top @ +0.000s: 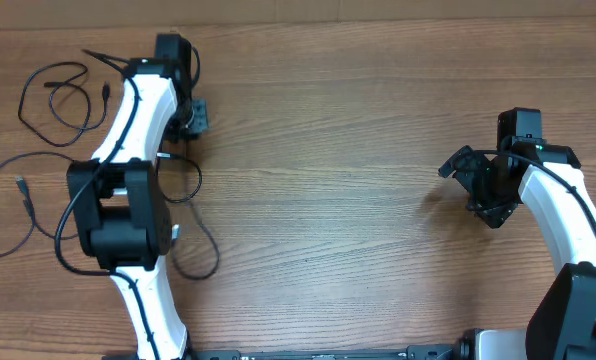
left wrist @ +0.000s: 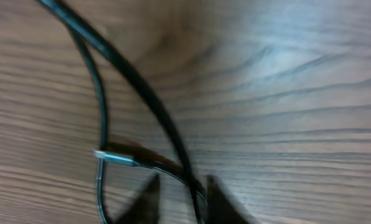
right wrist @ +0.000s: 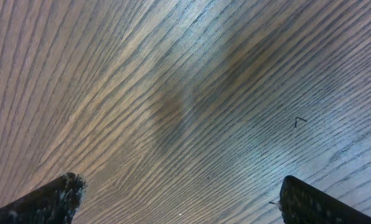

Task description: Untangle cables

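Over on the left of the overhead view, the cables (top: 58, 100) sprawl in loose black loops across the upper left of the table (top: 318, 130), with more strands trailing down beside and under the left arm. The left gripper (top: 194, 115) sits at the right edge of that tangle, low to the wood.

Down on its wrist camera it's blurry, but here's the picture: a thick black cable (left wrist: 142, 87) slashes from the top left to the bottom centre and runs right in between the fingertips (left wrist: 213, 190). The left gripper (left wrist: 182, 193) is narrowed to a small gap, though I can't tell whether it actually pinches the cable. A thinner cable (left wrist: 101, 93) drops down the left side, and a silver connector (left wrist: 114, 157) lies across it.

At the far right, well apart from the cables, the right gripper (top: 468, 190) hovers. Its wrist view shows the right gripper (right wrist: 179, 182) spread wide with nothing held, only table grain below.
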You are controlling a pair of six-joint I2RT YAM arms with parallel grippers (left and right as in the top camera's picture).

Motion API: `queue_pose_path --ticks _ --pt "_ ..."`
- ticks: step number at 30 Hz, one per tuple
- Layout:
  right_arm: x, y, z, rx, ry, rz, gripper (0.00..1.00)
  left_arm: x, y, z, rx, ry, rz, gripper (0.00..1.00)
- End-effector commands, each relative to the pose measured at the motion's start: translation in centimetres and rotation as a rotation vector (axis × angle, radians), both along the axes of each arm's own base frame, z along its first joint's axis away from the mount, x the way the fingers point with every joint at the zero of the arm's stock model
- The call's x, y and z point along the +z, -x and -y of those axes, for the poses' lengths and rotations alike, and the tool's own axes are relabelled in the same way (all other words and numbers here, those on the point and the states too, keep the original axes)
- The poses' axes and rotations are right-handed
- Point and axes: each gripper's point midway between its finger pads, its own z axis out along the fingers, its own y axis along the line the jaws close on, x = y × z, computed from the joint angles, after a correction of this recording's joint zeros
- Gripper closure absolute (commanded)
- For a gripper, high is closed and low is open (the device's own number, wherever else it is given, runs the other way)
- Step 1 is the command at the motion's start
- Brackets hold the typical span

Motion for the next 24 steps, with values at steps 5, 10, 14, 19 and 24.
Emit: queue_pose_path --ticks 5,10,14,19,24 --pt "-0.2 0.2 0.4 -0.005 0.014 -0.005 0.0 2.7 0.3 0.4 0.065 0.024 0.012 0.59" --pt "-0.2 0.2 0.4 -0.005 0.014 -0.005 0.0 8.4 0.7 2.0 0.054 0.129 0.04 0.5" --pt "-0.2 0.2 0.4 -0.005 0.014 -0.005 0.0 12.4 1.1 3.8 0.036 0.231 0.087 0.39" --pt "-0.2 0.2 0.4 -0.005 0.014 -0.005 0.0 12.9 3.2 2.6 0.084 0.173 0.036 0.22" --pt "-0.2 0.2 0.4 -0.005 0.014 -0.005 0.0 12.8 4.6 0.1 0.265 0.106 0.003 0.22"
